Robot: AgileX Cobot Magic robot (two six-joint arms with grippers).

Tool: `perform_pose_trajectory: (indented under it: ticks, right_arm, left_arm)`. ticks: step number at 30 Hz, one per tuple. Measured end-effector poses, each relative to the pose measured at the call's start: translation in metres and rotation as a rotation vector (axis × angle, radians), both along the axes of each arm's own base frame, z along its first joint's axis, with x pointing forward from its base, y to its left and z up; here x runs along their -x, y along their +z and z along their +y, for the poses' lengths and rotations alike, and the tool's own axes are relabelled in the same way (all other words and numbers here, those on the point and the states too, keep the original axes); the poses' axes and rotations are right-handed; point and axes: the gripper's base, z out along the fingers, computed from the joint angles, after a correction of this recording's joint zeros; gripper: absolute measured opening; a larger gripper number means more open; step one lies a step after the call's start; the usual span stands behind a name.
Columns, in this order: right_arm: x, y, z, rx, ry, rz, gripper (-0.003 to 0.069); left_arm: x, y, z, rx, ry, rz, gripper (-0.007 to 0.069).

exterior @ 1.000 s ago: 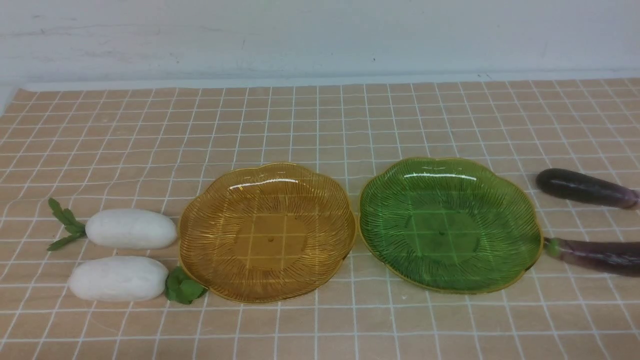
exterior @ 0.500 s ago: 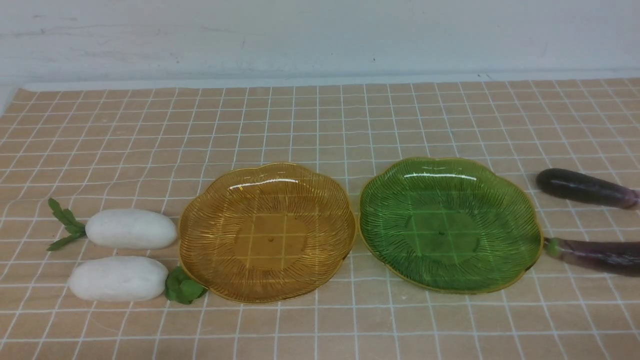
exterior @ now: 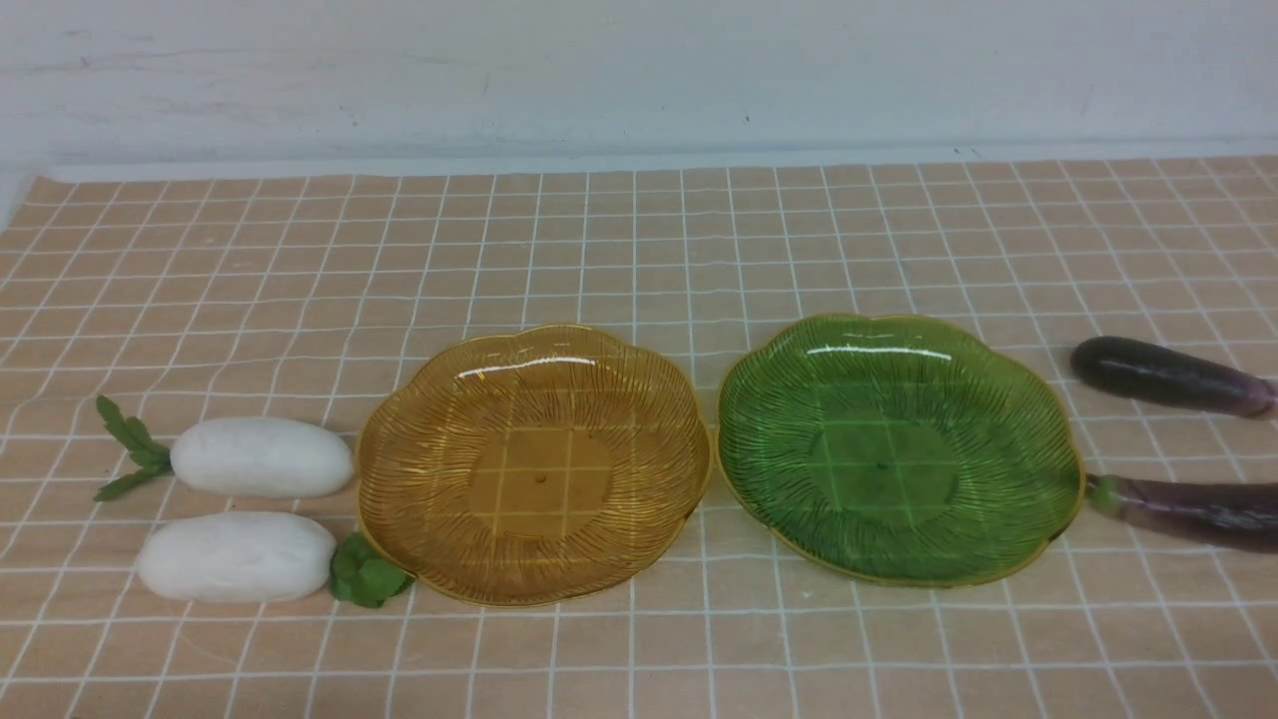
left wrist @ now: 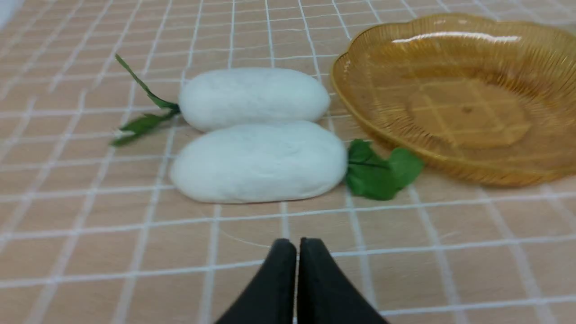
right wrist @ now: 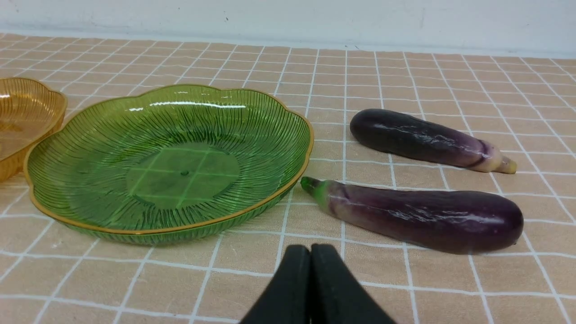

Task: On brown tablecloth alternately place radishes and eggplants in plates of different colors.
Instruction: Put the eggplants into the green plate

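On the brown tablecloth [exterior: 639,250] an amber plate [exterior: 399,469] and a green plate [exterior: 1048,439] stand side by side, both empty. Two white radishes lie left of the amber plate: the far radish [exterior: 262,456] and the near radish [exterior: 236,556], also seen in the left wrist view, far [left wrist: 254,98] and near [left wrist: 258,162]. Two purple eggplants lie right of the green plate: the far eggplant [exterior: 1168,376] and the near eggplant [exterior: 1198,509]. My left gripper [left wrist: 297,243] is shut and empty, short of the near radish. My right gripper [right wrist: 310,248] is shut and empty, short of the near eggplant [right wrist: 423,213].
A white wall [exterior: 639,70] rises behind the cloth's far edge. Neither arm shows in the front view. The amber plate [left wrist: 454,99] is beside the radishes, the green plate [right wrist: 166,157] beside the eggplants, with the far eggplant [right wrist: 427,140] behind.
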Motion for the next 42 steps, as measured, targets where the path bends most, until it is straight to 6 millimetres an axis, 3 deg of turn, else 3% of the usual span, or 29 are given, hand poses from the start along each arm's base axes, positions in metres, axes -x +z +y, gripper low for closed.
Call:
perform_pose_trajectory:
  ticks: [9,13,18,20,21,22,23,24,25,26,28,29,32,33,37,42]
  right_arm:
    - [0.000,0.005,0.009,-0.619,-0.021,0.039,-0.0017]
    - [0.000,0.007,0.011,-0.784,-0.022,0.046,-0.0017]
    - [0.000,0.012,0.009,-0.799,-0.027,-0.007,-0.0017]
    - [0.000,0.021,0.009,-0.723,-0.007,-0.045,-0.0017]
    - [0.005,0.049,0.008,-0.616,0.031,-0.132,-0.0017]
    - [0.006,0.055,0.008,-0.596,0.040,-0.148,-0.0017]
    - [0.009,0.077,0.009,-0.515,0.060,-0.183,-0.0017]
    - [0.009,0.093,0.009,-0.445,0.070,-0.188,-0.0017]
    - [0.009,0.092,0.009,-0.443,0.072,-0.179,-0.0017]
    - [0.002,0.115,0.011,-0.300,0.081,-0.090,-0.0017]
    - [-0.015,0.122,0.012,-0.147,0.078,0.150,-0.0017]
    - [-0.017,0.124,0.012,-0.136,0.074,0.156,-0.0017]
    - [-0.049,0.115,0.007,0.067,0.042,0.575,-0.0014]
    - [-0.054,0.114,0.007,0.075,0.040,0.600,-0.0013]
    - [-0.104,0.109,0.002,0.206,0.009,0.812,-0.0003]
    - [-0.159,0.098,0.006,0.249,0.030,0.909,0.0074]
  left_arm:
    - [0.002,0.006,-0.017,0.816,0.052,0.118,-0.0003]
    - [0.002,0.009,-0.020,0.974,0.052,0.138,-0.0003]
    - [0.002,0.011,-0.021,1.049,0.052,0.135,-0.0003]
    - [0.003,0.018,-0.022,1.033,0.031,0.120,-0.0003]
    - [0.005,0.032,-0.023,0.982,-0.012,0.090,-0.0003]
    - [0.005,0.034,-0.023,0.981,-0.016,0.086,-0.0003]
    - [0.006,0.045,-0.023,0.935,-0.040,0.067,-0.0003]
    - [0.006,0.056,-0.025,0.871,-0.060,0.077,-0.0003]
    - [0.005,0.058,-0.025,0.863,-0.060,0.076,-0.0003]
    - [0.002,0.067,-0.027,0.787,-0.070,0.130,-0.0003]
    - [-0.006,0.072,-0.030,0.670,-0.075,0.265,-0.0003]
    - [-0.007,0.070,-0.030,0.657,-0.075,0.281,-0.0003]
    - [-0.020,0.073,-0.032,0.485,-0.092,0.479,-0.0003]
    - [-0.020,0.073,-0.032,0.474,-0.095,0.487,-0.0003]
    - [-0.035,0.075,-0.032,0.360,-0.113,0.598,0.0000]
    - [-0.044,0.072,-0.032,0.276,-0.151,0.629,0.0050]
